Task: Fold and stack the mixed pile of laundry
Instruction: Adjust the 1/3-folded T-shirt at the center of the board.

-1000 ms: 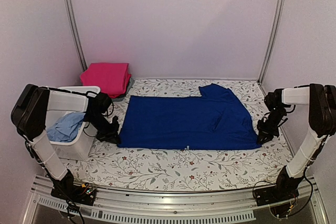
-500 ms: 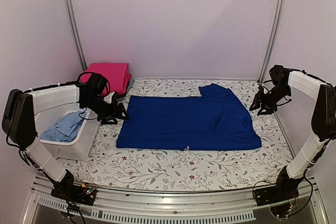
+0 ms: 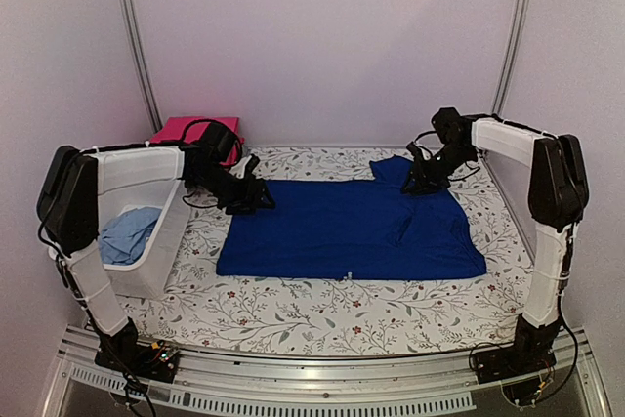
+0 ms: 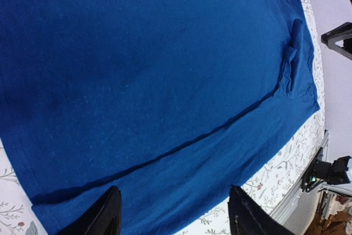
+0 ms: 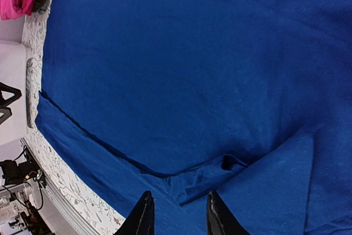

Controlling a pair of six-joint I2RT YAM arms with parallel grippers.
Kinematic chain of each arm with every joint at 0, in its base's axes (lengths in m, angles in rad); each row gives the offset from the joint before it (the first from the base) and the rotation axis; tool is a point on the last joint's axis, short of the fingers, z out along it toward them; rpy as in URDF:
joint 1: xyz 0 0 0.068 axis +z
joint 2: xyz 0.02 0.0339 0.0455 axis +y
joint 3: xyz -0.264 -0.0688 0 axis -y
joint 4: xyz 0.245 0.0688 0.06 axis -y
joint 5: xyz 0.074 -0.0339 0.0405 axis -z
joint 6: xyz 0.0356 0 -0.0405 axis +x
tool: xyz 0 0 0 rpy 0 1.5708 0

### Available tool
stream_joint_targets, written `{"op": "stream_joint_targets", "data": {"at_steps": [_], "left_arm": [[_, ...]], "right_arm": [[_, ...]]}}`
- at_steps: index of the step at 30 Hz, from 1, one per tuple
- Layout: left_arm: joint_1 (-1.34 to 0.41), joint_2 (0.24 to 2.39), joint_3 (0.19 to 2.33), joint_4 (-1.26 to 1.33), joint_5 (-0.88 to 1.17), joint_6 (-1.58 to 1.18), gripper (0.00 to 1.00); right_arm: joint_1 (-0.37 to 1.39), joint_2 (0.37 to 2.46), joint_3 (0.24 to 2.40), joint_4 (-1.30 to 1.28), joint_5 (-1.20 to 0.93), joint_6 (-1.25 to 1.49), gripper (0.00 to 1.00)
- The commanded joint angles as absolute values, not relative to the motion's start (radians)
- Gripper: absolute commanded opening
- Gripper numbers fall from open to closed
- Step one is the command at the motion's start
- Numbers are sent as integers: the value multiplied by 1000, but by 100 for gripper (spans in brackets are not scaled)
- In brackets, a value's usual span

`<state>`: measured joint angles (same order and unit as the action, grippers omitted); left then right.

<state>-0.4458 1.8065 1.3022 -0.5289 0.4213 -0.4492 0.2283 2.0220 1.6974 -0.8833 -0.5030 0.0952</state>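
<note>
A royal-blue garment (image 3: 342, 227) lies spread flat on the floral table, with a fold line along its near side (image 4: 165, 155). A folded pink-red garment (image 3: 186, 130) sits at the back left. A pale-blue shirt (image 3: 127, 233) is bunched inside the white basket (image 3: 161, 253). My left gripper (image 3: 256, 198) hovers over the blue garment's far left corner, open, and its wrist view shows nothing between the fingertips (image 4: 175, 218). My right gripper (image 3: 415, 181) is low over the far right part, also open and holding nothing, with a small crease of blue cloth just ahead of it (image 5: 179, 218).
The basket stands at the left table edge beside the left arm. Metal frame posts (image 3: 132, 46) rise at both back corners against pale walls. A rail (image 3: 293, 393) runs along the near edge. Floral tablecloth (image 3: 322, 310) shows in front of the garment.
Both arms have swung from the garment's near corners to its far side. The left gripper, shut a second ago, now stands open. The garment lies as before.
</note>
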Motion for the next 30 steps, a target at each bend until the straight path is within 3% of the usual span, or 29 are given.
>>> {"op": "stream_joint_targets", "data": {"at_steps": [1, 8, 19, 30], "left_arm": [[-451, 1799, 1295, -517, 407, -459, 65], [-451, 1798, 1287, -528, 398, -459, 65], [-450, 1808, 1286, -532, 396, -453, 66], [-449, 1816, 1289, -532, 399, -451, 66]], "right_arm": [[271, 2096, 1713, -937, -474, 124, 31], [292, 2164, 1708, -956, -398, 156, 32], [291, 2172, 1676, -967, -338, 182, 43], [292, 2219, 1695, -942, -397, 189, 31]]}}
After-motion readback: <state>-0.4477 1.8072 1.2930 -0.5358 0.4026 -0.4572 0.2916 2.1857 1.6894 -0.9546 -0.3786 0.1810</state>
